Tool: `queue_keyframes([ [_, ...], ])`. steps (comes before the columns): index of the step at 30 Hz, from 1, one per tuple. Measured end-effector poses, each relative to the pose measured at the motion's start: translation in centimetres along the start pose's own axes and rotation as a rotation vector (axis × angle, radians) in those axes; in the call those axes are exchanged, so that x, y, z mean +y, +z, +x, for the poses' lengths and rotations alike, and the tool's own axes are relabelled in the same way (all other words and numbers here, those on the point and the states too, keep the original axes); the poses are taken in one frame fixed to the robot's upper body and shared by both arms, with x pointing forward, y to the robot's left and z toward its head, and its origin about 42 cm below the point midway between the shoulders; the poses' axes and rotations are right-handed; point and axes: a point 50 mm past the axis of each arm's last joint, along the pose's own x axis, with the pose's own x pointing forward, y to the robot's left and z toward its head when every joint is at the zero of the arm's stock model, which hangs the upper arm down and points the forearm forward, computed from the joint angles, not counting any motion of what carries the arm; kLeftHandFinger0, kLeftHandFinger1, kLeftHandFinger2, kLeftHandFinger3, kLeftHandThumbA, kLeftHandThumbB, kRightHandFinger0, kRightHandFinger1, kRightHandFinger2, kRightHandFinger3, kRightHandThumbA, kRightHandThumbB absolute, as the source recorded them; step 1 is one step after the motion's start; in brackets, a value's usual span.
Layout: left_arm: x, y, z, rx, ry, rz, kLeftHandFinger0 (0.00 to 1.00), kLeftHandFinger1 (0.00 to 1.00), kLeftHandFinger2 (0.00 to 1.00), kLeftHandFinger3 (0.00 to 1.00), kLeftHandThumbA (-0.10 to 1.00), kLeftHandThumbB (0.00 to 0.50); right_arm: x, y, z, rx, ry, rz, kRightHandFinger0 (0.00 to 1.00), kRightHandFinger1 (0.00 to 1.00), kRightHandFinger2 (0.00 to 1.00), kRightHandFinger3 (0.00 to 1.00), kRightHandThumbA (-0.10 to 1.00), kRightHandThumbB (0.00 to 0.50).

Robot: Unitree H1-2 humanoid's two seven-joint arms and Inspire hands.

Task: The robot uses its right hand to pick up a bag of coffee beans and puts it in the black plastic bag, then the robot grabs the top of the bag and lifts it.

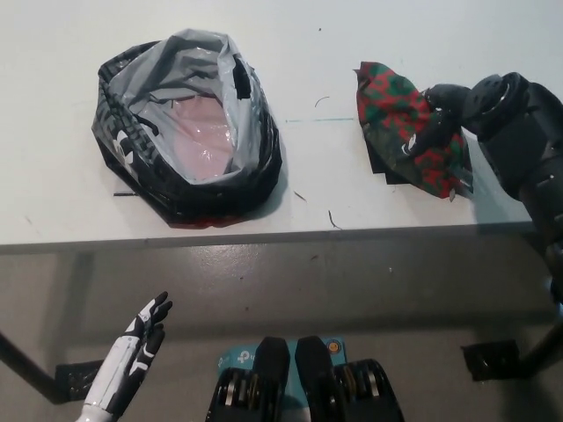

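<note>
Black plastic bag (pixel 187 132) glossy, crinkled; coffee bag (pixel 406 125) printed, creased; table (pixel 53 211) smooth matt.

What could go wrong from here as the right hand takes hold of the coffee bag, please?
The right hand lies on the coffee bag's right side only, so the soft bag could slip or sag when lifted. The black plastic bag sits well to the left, and its floppy rim may fold inward and block the drop. The coffee bag's lower end lies near the table edge, so a push could send it off. The left hand rests low, below the table.
</note>
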Motion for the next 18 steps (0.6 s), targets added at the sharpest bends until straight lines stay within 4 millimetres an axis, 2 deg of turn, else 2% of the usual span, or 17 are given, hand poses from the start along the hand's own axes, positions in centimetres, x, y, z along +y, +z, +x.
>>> queue_keyframes([
  [2,0.0,0.0,0.0,0.000,0.000,0.000,1.00,1.00,1.00,1.00,1.00,0.325,0.0,-0.2,0.0,-0.007,0.006,-0.004,1.00,1.00,1.00,1.00,0.84,0.500],
  [4,0.0,0.0,0.0,0.000,0.000,0.000,1.00,1.00,1.00,1.00,1.00,0.328,0.0,-0.4,0.1,-0.010,0.012,-0.004,1.00,1.00,1.00,1.00,0.82,0.500],
  [10,0.1,0.0,0.0,0.000,-0.001,0.001,1.00,1.00,1.00,1.00,1.00,0.332,0.4,-1.2,0.4,0.008,0.015,0.000,1.00,1.00,1.00,1.00,0.86,0.500],
  [14,0.0,0.0,0.0,0.000,-0.001,0.001,1.00,1.00,1.00,1.00,1.00,0.333,0.9,-1.8,0.7,0.016,0.001,-0.011,1.00,1.00,1.00,1.00,0.63,0.500],
  [16,0.1,0.0,0.0,0.000,0.000,0.001,1.00,1.00,1.00,1.00,1.00,0.333,1.1,-1.9,0.8,0.016,-0.010,-0.003,1.00,1.00,1.00,1.00,0.46,0.465],
  [17,0.1,0.0,0.1,-0.001,0.000,0.001,1.00,1.00,1.00,1.00,1.00,0.335,1.6,-2.0,1.0,0.012,-0.032,0.017,0.78,0.91,1.00,1.00,0.43,0.438],
  [18,0.1,0.0,0.0,0.001,0.000,-0.001,1.00,1.00,1.00,1.00,1.00,0.338,2.1,-1.9,1.2,0.008,-0.048,0.024,0.84,1.00,1.00,1.00,0.32,0.413],
])
